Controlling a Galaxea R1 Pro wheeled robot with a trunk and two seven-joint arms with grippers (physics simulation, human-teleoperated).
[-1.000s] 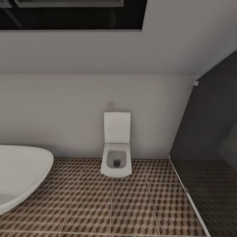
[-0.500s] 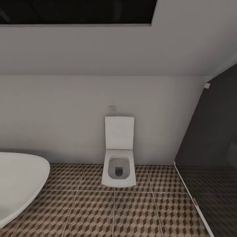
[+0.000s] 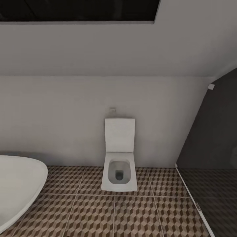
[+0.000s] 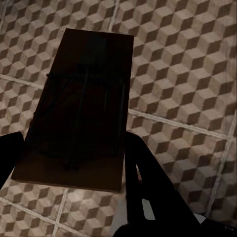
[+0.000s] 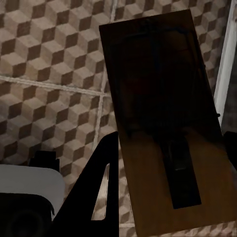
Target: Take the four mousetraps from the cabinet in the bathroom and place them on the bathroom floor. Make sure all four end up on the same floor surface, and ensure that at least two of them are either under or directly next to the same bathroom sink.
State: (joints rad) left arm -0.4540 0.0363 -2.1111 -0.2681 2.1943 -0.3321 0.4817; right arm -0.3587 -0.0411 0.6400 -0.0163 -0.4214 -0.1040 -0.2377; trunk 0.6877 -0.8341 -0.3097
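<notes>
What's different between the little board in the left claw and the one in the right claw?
The left claw's mousetrap looks very dark, its wire parts barely readable; the right claw's mousetrap shows lighter orange-brown wood at one end, with a dark bar standing out. Both are flat rectangular boards held between claw fingers above the cube-patterned bathroom floor.

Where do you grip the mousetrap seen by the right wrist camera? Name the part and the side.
Grip the mousetrap across its two long edges, coming in over a short end. The board is flat and narrow, and wire parts cover its top face. The right hand straddles it that way.
</notes>
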